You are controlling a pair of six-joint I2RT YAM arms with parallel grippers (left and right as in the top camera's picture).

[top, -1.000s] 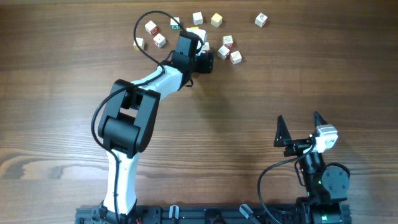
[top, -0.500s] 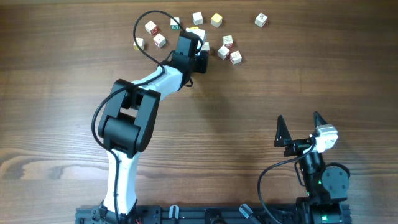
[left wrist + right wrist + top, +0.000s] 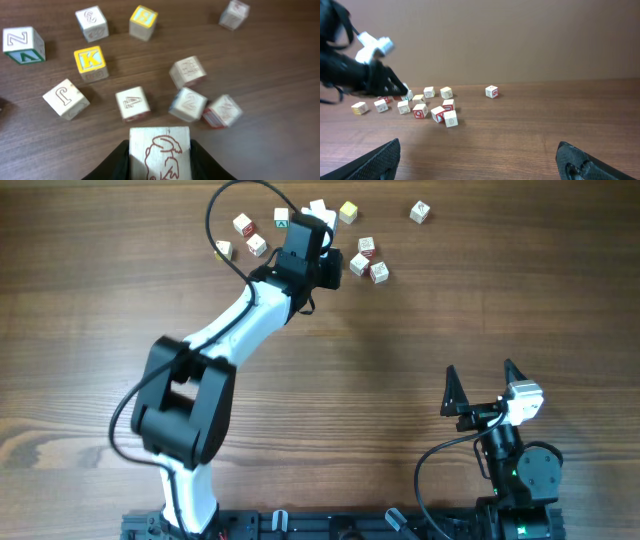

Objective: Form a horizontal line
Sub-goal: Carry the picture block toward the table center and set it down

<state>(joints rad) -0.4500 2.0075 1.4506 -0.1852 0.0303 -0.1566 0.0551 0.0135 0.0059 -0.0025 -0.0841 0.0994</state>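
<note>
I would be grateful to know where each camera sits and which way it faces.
Overhead: above the table, looking straight down; left arm at the blocks, right gripper open.
Left wrist: on the left gripper, looking down past its held drawing block; both fingers show.
Right wrist: low, facing across the table toward the blocks; own fingertips at bottom corners.
Shared: overhead and right wrist show the lone block.

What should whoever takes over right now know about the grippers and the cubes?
Left gripper: shut on a cube with a red drawing, among the scattered cubes.
Right gripper: open, empty, near its base.
Loose cubes: scattered on the table, a lone cube off to the right.
Done: one cube gripped; no row formed.
Left: set cubes side by side in a horizontal line.
</note>
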